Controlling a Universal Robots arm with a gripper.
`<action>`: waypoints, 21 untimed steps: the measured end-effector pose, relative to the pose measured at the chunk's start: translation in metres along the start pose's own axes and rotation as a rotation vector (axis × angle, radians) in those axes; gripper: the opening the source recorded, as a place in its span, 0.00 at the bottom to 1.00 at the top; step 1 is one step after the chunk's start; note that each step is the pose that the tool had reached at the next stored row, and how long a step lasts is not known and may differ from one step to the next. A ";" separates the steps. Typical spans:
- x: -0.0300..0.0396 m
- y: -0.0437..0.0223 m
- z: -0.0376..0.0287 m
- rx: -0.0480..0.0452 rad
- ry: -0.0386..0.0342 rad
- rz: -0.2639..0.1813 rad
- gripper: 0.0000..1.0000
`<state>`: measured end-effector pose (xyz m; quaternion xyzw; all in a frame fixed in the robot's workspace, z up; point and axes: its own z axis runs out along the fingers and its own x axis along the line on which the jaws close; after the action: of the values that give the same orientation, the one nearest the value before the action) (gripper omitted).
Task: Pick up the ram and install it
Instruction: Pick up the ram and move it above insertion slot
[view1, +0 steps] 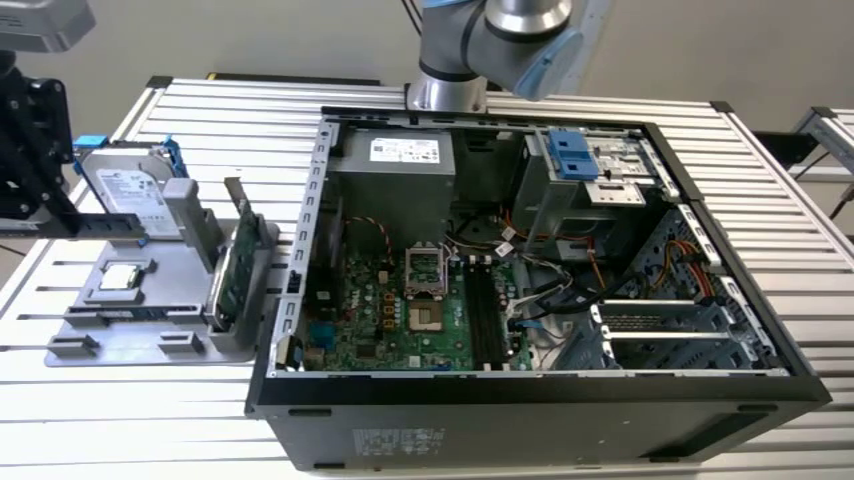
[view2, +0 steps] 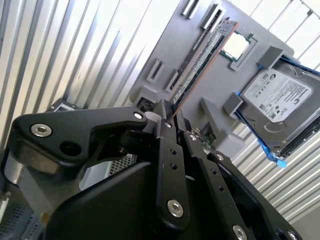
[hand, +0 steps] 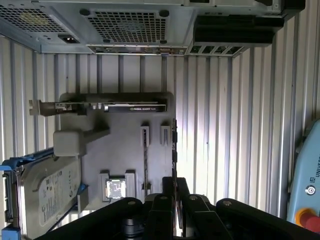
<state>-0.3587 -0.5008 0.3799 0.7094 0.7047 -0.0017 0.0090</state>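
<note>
The ram (view2: 202, 62) is a long, thin dark stick seen edge-on. Its middle sits between the black fingertips (view2: 161, 119) of my gripper (view2: 167, 116), which is shut on it. It hangs well above the grey holder tray (view2: 175, 35), beside the tray's small slots. In the first wrist view the ram (hand: 174, 150) runs along the tray's edge, out from the gripper (hand: 174, 184). In the exterior view the gripper (view1: 47, 222) is at the far left, and the ram (view1: 107, 231) sticks out level over the tray (view1: 80, 350).
The tray also holds a silver hard drive (view1: 127, 190) with blue rails, a processor chip (view1: 120, 278) and an upright green expansion card (view1: 234, 270). To the exterior view's right lies the open computer case (view1: 534, 390), with dark memory slots (view1: 483, 310) on its motherboard.
</note>
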 end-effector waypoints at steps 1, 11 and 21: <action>0.0000 0.0017 0.0000 0.0000 0.0000 0.000 0.00; 0.0001 0.0217 0.0002 0.0000 0.0000 0.000 0.00; 0.0003 0.0414 0.0005 0.0002 0.0000 0.000 0.00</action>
<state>-0.3173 -0.5008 0.3799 0.7094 0.7047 -0.0018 0.0089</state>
